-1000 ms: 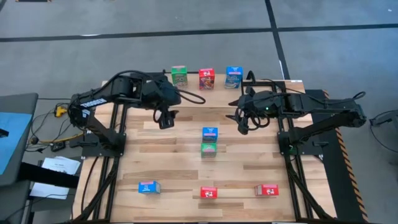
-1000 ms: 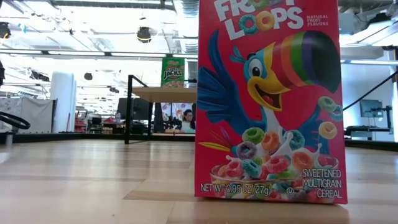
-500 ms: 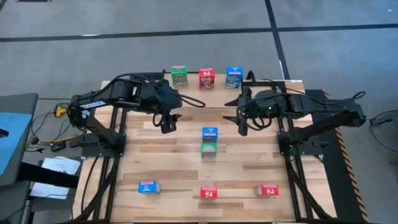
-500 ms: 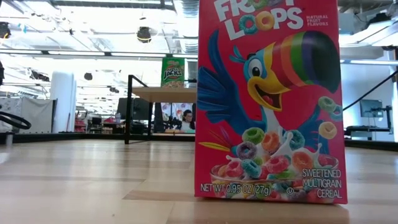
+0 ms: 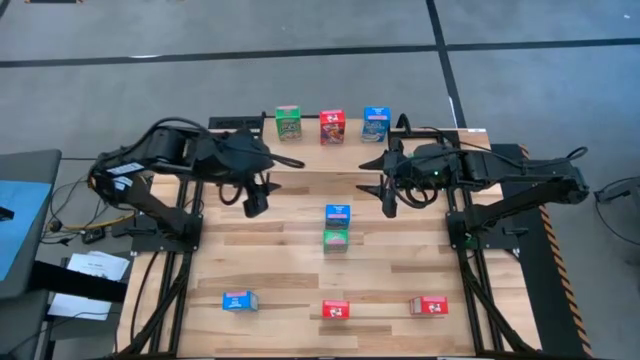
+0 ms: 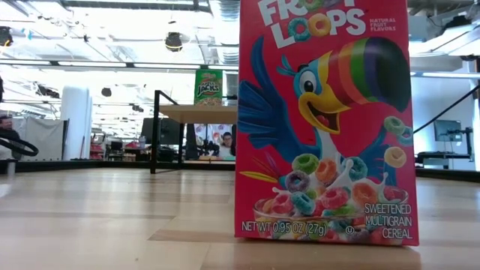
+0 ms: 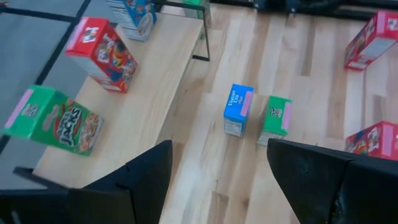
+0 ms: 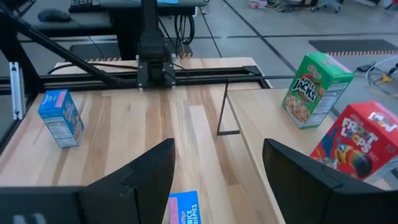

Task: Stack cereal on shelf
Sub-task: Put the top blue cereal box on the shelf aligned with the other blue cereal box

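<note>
The shelf (image 5: 330,141) stands along the far edge with a green box (image 5: 288,122), a red box (image 5: 332,126) and a blue box (image 5: 376,124) upright on its board. Mid-table, a blue box (image 5: 338,213) and a green box (image 5: 335,238) stand close together. Near the front edge lie a blue box (image 5: 239,300) and two red boxes (image 5: 335,310) (image 5: 428,306). My left gripper (image 5: 256,203) hangs open left of the middle pair, holding nothing (image 7: 219,155). My right gripper (image 5: 390,203) hangs open to their right, also holding nothing (image 8: 217,152).
In the low view a red box (image 6: 322,120) fills the foreground, hiding most of the table behind it. The shelf (image 6: 199,112) with its green box (image 6: 208,86) shows beyond. A person (image 6: 7,129) is at the room's left edge. Bare slats lie between the middle pair and the front row.
My left gripper has drifted toward the table's near and left edges, and its arm has drawn back leftward. The right arm has risen slightly. No box has moved.
</note>
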You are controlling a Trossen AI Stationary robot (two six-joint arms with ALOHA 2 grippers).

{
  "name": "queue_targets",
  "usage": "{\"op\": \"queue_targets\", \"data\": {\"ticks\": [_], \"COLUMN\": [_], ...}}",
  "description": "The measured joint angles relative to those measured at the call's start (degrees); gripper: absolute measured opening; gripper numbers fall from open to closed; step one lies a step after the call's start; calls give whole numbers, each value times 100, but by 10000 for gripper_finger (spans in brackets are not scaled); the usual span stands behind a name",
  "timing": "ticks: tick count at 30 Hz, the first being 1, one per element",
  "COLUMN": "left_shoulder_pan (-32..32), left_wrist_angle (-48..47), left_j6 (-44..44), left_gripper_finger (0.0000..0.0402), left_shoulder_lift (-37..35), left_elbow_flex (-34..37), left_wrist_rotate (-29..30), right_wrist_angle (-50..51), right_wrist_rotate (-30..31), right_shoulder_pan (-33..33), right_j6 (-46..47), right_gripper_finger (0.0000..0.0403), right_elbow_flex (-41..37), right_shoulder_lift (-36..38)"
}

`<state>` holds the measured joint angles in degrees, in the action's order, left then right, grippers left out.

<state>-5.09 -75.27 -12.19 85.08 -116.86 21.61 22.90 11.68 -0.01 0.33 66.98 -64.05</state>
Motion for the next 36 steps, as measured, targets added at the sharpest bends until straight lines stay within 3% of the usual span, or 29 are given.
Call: {"op": "queue_targets", "data": {"ticks": [7,15,28,36], "left_shoulder_pan": [-305,-924,-1584,-1711], "left_wrist_angle": [-334,-878,-664,244], "left_j6": [-622,-1356,-2461,-2829], "left_gripper_finger": [252,252,252,251], "left_shoulder_lift": [-304,-362,-612,-995], "left_elbow_flex": [0,89,1699,2906], "left_wrist_rotate": [426,1315,2020,2025], "right_wrist_angle": [-317,-628,-764,-776], "right_wrist_rotate": [-377,-638,-765,-1101], "right_shoulder_pan": [4,2,42,33], "right_j6": [-634,-989,-985,-985], "right_gripper_finger": [268,268,268,268], "right_elbow_flex": [0,0,0,0], "right_shoulder_lift": [0,-2,-2,-2]}}
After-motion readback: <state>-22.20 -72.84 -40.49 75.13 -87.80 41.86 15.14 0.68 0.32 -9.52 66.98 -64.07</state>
